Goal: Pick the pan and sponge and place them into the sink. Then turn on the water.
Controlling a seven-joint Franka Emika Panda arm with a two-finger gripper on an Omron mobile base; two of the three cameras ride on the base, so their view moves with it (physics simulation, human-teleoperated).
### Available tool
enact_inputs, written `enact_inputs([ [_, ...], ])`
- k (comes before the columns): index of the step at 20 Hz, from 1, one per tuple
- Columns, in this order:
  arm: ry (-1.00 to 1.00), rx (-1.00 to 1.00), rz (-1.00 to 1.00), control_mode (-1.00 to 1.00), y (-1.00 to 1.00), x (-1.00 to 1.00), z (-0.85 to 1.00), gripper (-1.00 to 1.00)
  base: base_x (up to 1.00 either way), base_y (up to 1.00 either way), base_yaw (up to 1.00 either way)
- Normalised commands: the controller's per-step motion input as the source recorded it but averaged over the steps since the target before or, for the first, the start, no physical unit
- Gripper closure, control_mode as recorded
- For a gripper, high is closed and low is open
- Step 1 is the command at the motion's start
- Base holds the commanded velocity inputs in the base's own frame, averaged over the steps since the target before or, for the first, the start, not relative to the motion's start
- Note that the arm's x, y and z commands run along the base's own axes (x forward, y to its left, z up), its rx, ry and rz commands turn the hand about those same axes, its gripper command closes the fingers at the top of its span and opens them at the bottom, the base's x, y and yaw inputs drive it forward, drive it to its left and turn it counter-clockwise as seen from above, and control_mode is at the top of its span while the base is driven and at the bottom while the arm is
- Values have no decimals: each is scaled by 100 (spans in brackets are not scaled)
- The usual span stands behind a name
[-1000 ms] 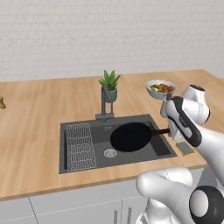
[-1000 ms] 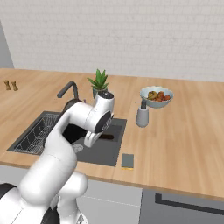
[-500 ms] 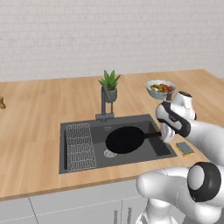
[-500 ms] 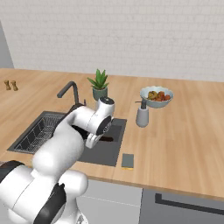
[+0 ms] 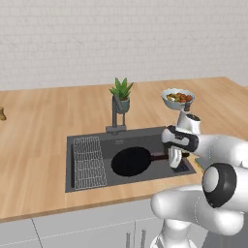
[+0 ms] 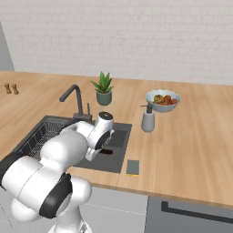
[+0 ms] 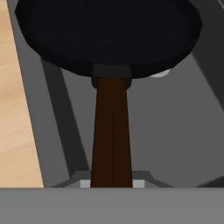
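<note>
While the pan (image 5: 131,161) hangs over the middle of the sink (image 5: 80,180), I hold it by its long dark handle (image 7: 111,133), my claw (image 5: 175,158) clamped narrow on the handle's far end; in the hand view the handle runs from 6 o'clock up to the black disc at 12 o'clock. From the left base view the pan sits at about 3 o'clock of the wire rack (image 5: 88,161) and at 6 o'clock of the faucet (image 5: 116,116). I judge this to be the lowering step: whether the pan's base already touches the basin floor I cannot tell. If I let go too high, the pan could drop and clatter, or tip toward its heavy round end. If I swing it, the rim could knock the faucet base or the basin wall. The sponge (image 6: 133,167) lies on the counter (image 6: 191,150) just beside the sink's near right corner, at 5 o'clock of my wrist in the right base view, not yet moved. A soap dispenser (image 6: 148,118) and a bowl of food (image 6: 163,100) stand beyond it, and a potted plant (image 6: 103,90) stands behind the sink. My own arm covers much of the basin in the right base view, the drain peeks out only as a pale sliver under the pan's rim in the hand view, and no water runs.
</note>
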Motion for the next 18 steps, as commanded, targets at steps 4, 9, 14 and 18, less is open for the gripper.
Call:
enact_inputs([
  [4,0,0,-7,-100,24,49,-45,100,0,0,0],
  [9,0,0,-6,-100,19,52,-41,100,0,0,0],
  [14,0,3,-1,-100,24,47,-39,100,0,0,0],
  [18,0,6,0,-100,14,61,-29,100,0,0,0],
])
